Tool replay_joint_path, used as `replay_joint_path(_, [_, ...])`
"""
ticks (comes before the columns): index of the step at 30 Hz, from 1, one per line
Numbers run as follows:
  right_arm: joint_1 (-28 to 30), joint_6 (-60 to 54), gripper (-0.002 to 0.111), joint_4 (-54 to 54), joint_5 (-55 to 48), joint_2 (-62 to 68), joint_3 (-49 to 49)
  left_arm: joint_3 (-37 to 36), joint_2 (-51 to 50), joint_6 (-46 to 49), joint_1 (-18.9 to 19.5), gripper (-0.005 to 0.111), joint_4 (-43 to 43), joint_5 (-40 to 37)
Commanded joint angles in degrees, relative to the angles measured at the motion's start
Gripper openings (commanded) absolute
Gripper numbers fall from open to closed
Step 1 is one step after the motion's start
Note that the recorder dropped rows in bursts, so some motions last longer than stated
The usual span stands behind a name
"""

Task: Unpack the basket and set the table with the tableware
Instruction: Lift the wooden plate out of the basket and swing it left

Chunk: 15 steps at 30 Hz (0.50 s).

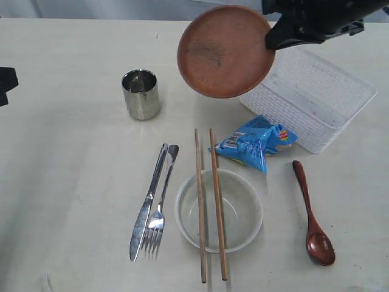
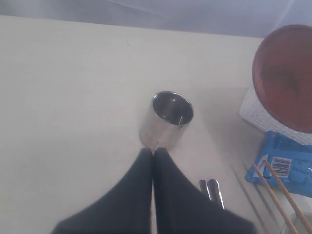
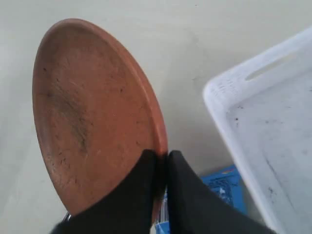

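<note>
My right gripper (image 1: 271, 38) (image 3: 162, 157) is shut on the rim of the brown round plate (image 1: 223, 52) (image 3: 92, 112), holding it tilted in the air left of the white basket (image 1: 316, 115) (image 3: 229, 112). On the table (image 1: 73, 182) stand the steel cup (image 1: 141, 93) (image 2: 168, 119) and the off-white bowl (image 1: 240, 210) with two chopsticks (image 1: 208, 201) laid across it. The knife (image 1: 148, 204) and fork (image 1: 160, 210) lie left of the bowl, the dark wooden spoon (image 1: 311, 216) right of it. My left gripper (image 2: 153, 152) is shut and empty, high over the far left of the table.
A blue snack packet (image 1: 255, 143) (image 2: 285, 168) lies between the basket and the bowl. The basket looks empty inside. A dark part of the left arm (image 1: 6, 82) shows at the left edge of the exterior view.
</note>
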State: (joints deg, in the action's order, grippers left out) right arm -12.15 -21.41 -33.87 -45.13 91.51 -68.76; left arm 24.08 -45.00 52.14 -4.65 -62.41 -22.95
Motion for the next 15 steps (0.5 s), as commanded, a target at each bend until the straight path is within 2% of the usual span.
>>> replay_joint_path(1, [-3.3, -0.5, 0.0, -1.7, 3.3, 3.1, 0.1, -0.2, 0.4, -0.2, 0.0, 0.0, -1.1, 0.4])
replay_joint_path(7, [-5.8, -0.4, 0.0, -2.5, 8.0, 6.3, 0.1, -0.2, 0.4, -0.2, 0.0, 0.0, -1.1, 0.4])
replay_joint_path(15, [-6.1, -0.5, 0.0, -2.4, 10.1, 10.4, -0.8, -0.2, 0.4, -0.2, 0.0, 0.0, -1.1, 0.4])
